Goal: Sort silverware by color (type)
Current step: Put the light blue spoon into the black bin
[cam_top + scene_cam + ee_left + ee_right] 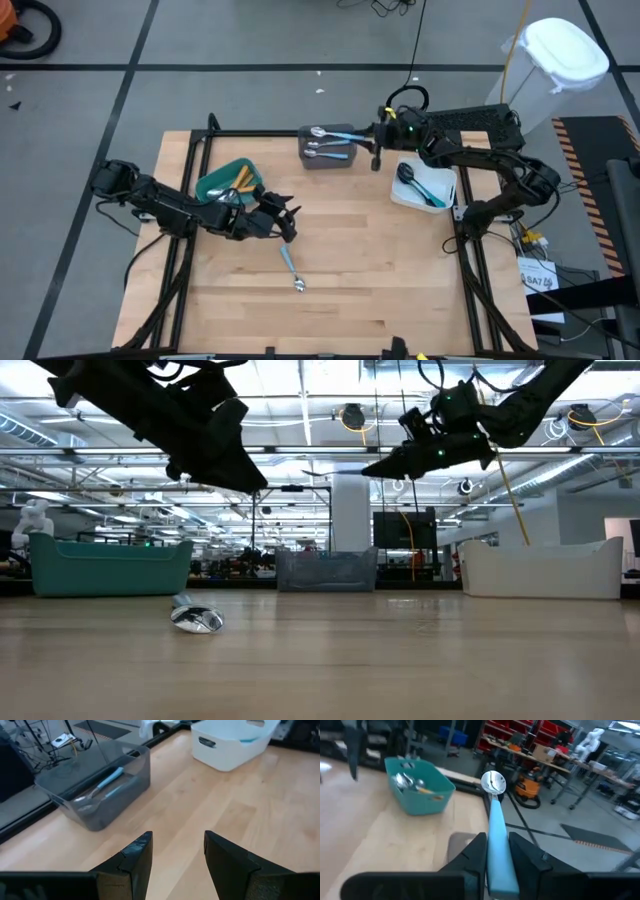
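Nearest you, one blue-handled spoon [291, 270] lies loose on the wooden table [380, 280]; judging by that, you're almost finished. Just behind it your left gripper [284, 219] hovers released and empty, beside the teal bin [222, 180] of orange-handled pieces. Further back, your right gripper [496, 849] is clenched on another blue-handled spoon [496, 835], poised over the grey bin [327, 159], which already has blue-handled silverware; the white bin [420, 196] holds black-headed pieces. So two spoons look left: drop one, fetch one. Beyond the pale, bare tabletop, there is grey taped floor and a workshop with shelves, benches and bright ceiling lights
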`<act>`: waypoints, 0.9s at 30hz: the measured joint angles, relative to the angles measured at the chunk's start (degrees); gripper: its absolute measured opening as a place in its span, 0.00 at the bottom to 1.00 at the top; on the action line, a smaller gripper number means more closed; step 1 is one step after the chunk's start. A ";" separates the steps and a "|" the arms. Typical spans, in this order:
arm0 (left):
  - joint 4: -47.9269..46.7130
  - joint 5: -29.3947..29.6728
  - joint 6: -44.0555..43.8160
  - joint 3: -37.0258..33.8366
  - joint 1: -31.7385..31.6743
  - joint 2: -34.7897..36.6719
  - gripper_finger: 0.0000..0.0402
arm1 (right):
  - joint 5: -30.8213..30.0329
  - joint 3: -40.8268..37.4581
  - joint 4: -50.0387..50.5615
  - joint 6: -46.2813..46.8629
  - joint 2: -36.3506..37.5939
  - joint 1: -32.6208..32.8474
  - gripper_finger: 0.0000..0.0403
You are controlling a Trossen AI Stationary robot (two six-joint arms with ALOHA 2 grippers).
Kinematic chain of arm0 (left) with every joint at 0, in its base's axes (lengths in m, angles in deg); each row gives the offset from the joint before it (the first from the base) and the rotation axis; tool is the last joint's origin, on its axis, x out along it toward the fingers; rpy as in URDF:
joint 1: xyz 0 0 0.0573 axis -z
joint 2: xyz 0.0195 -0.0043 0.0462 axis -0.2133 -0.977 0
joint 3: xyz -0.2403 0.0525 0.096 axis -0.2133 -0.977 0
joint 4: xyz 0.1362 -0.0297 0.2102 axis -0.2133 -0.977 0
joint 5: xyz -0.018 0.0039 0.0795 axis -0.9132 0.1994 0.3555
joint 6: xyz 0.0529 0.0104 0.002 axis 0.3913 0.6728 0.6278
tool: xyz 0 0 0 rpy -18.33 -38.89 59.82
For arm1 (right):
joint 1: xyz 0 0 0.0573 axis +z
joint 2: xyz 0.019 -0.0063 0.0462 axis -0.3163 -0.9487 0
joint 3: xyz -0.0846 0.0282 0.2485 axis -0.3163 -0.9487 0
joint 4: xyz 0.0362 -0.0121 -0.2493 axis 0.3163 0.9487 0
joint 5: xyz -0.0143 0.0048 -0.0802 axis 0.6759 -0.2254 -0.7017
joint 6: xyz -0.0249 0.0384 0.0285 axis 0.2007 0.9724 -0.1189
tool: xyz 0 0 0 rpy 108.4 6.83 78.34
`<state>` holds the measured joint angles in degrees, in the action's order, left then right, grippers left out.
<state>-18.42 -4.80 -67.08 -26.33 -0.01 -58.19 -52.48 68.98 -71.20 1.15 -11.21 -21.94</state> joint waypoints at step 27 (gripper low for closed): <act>2.04 -1.57 -0.39 0.00 -1.67 0.00 0.44 | 1.96 18.92 18.12 3.31 -21.52 -1.68 0.15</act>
<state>-16.38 -6.37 -67.48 -26.33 -1.68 -58.19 -50.52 87.90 -53.07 4.46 -32.73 -23.63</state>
